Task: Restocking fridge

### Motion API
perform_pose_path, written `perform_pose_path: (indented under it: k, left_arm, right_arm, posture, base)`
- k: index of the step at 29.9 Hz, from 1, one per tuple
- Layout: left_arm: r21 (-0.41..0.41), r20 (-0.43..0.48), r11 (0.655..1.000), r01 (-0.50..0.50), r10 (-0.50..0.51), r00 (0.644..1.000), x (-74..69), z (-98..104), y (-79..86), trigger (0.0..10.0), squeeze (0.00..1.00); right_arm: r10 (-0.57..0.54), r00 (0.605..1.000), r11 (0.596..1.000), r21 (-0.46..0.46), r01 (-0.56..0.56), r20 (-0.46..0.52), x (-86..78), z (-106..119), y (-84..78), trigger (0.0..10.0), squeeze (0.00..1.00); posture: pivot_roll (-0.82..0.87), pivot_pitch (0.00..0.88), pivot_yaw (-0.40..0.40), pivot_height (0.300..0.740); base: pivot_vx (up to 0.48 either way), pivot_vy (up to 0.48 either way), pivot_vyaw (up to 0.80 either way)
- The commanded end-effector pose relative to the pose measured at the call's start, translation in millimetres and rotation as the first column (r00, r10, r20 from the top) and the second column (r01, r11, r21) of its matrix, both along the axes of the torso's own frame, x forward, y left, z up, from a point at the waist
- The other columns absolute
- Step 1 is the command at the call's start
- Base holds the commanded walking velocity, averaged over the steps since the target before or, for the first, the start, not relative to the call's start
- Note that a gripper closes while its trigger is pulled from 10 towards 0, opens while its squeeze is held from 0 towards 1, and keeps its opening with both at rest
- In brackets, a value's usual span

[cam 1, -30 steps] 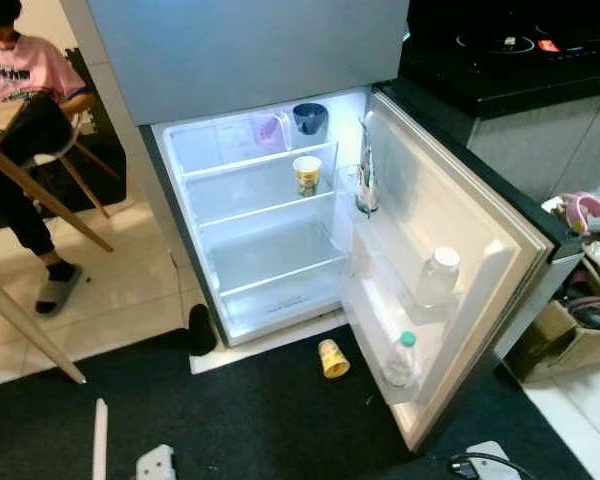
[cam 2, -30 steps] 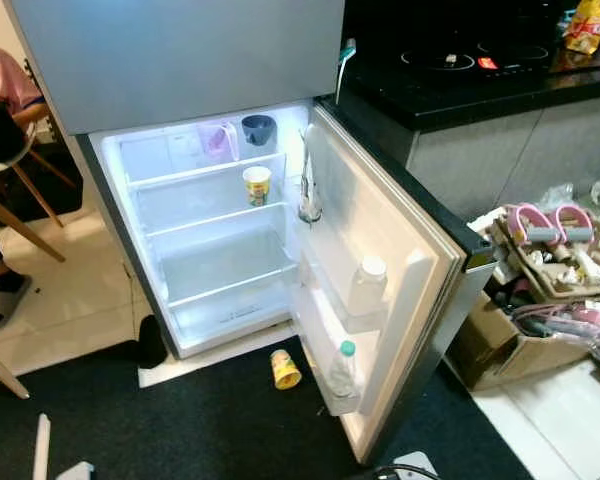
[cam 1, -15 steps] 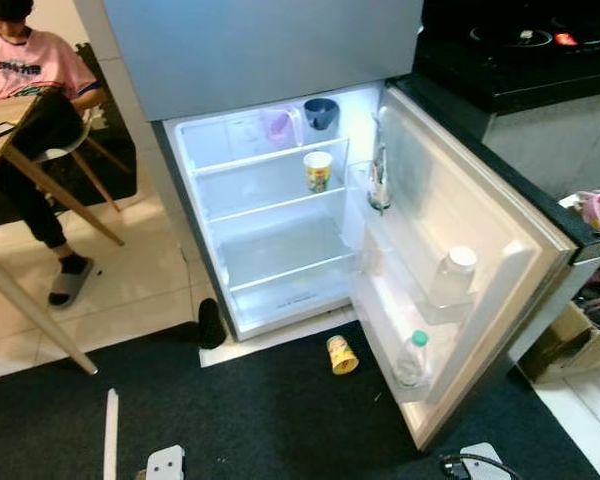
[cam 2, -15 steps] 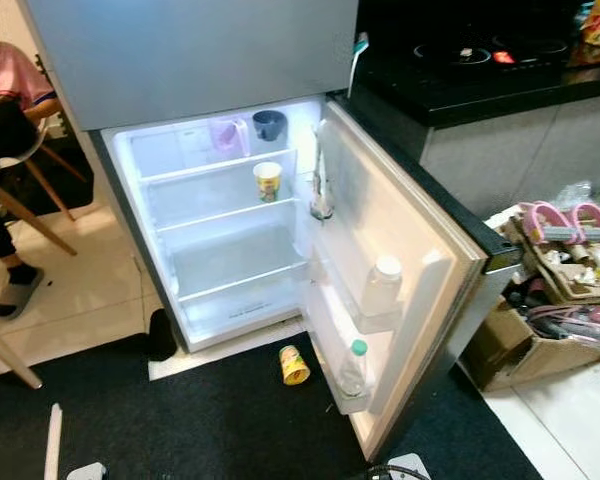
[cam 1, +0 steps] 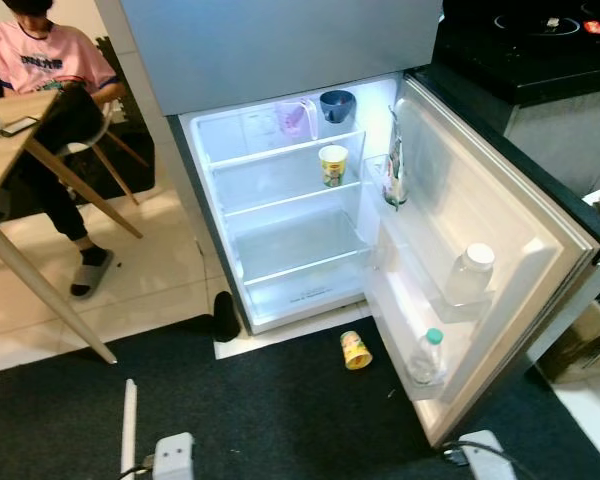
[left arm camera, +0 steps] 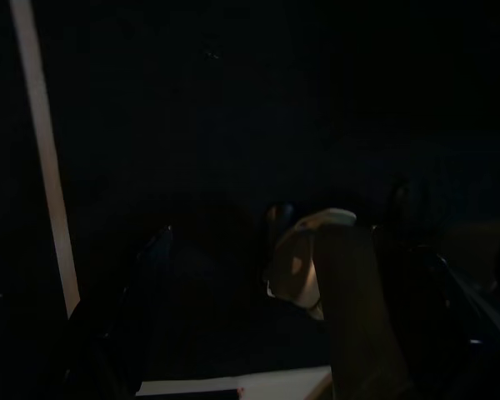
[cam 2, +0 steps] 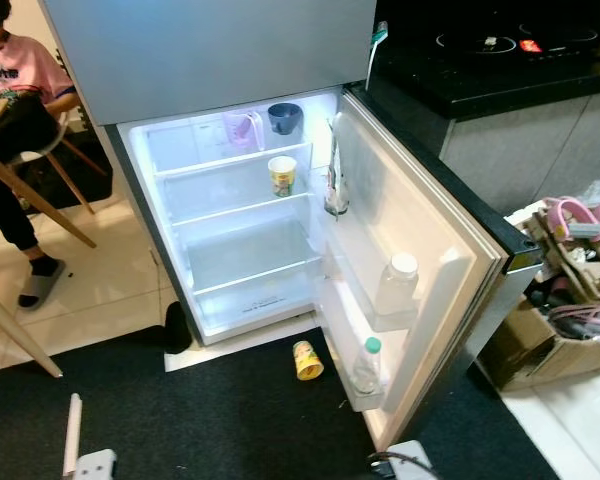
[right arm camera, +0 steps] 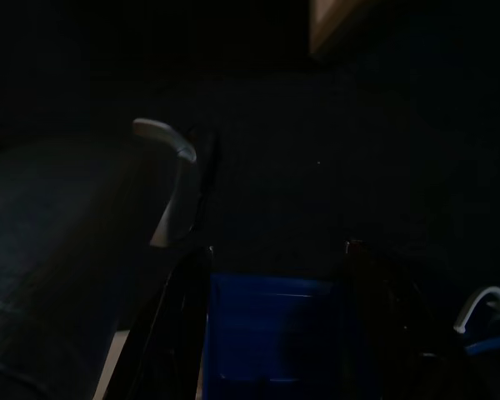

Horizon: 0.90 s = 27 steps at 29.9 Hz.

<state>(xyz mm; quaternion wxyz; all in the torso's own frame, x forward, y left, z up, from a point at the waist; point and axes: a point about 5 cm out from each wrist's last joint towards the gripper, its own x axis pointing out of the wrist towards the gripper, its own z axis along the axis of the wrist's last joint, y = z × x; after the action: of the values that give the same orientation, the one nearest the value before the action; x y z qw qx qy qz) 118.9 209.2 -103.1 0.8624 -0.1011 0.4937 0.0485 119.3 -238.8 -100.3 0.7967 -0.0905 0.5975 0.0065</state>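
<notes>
The fridge (cam 1: 280, 240) stands with its lower door (cam 1: 480, 230) swung wide open to the right, its interior lit. On the top shelf sit a pale pink jug (cam 1: 296, 117) and, beside it, a dark blue cup (cam 1: 336, 104); on the shelf below stands a yellow-printed paper cup (cam 1: 332, 165). The lower shelves and the drawer space are bare. In the door racks there is a slim packet (cam 1: 395, 170) in the upper pocket, a white-capped clear jar (cam 1: 469, 274) in the middle one, and a green-capped bottle (cam 1: 425, 357) in the lowest. A second yellow cup (cam 1: 356, 350) lies on its side on the dark mat (cam 1: 280, 410), just in front of the fridge and near the door's lower edge. At the left a person in a pink shirt (cam 1: 50, 60) sits at a wooden desk (cam 1: 20, 150). Both wrist views are very dark: the left tool (left arm camera: 267, 275) and the right tool (right arm camera: 275, 317) hang low in shadow, and I cannot tell how far either is open or whether it grips anything.
</notes>
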Motion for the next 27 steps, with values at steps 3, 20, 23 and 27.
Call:
perform_pose_path:
  k: [3, 20, 23, 27]
  left_arm:
    - [0.048, -0.037, 0.999, 0.024, -0.023, 0.999, -4.9, 1.2, 15.9, 10.0, 0.00]
    - [0.035, -0.003, 0.999, 0.032, -0.032, 0.999, 16.4, 4.9, 4.4, 10.0, 0.00]
    - [0.046, 0.011, 0.999, 0.015, -0.016, 1.000, 20.2, 7.4, 10.2, 10.0, 0.00]
    - [0.041, -0.007, 0.999, -0.011, 0.011, 1.000, 10.0, 4.3, 11.4, 10.0, 0.00]
  right_arm:
    - [-0.044, 0.999, 0.999, -0.003, 0.044, 0.004, -2.7, -0.9, -0.1, 10.0, 0.00]
    - [-0.109, 0.994, 0.994, -0.009, 0.109, 0.010, -6.4, 0.1, -8.0, 10.0, 0.00]
    - [-0.108, 0.994, 0.994, -0.001, 0.108, 0.017, -4.6, 0.9, -9.0, 10.0, 0.00]
    - [-0.111, 0.994, 0.994, 0.005, 0.111, 0.007, -8.3, -0.5, -7.4, 10.0, 0.00]
  posture:
    - [0.00, 0.000, 0.046, 0.740]
    - [-0.03, 0.000, 0.068, 0.740]
    - [-0.03, 0.000, 0.065, 0.740]
    - [-0.03, 0.000, 0.055, 0.740]
  base:
    - [0.000, 0.000, 0.00]
    - [0.000, 0.000, 0.00]
    - [0.000, 0.000, 0.00]
    - [0.000, 0.000, 0.00]
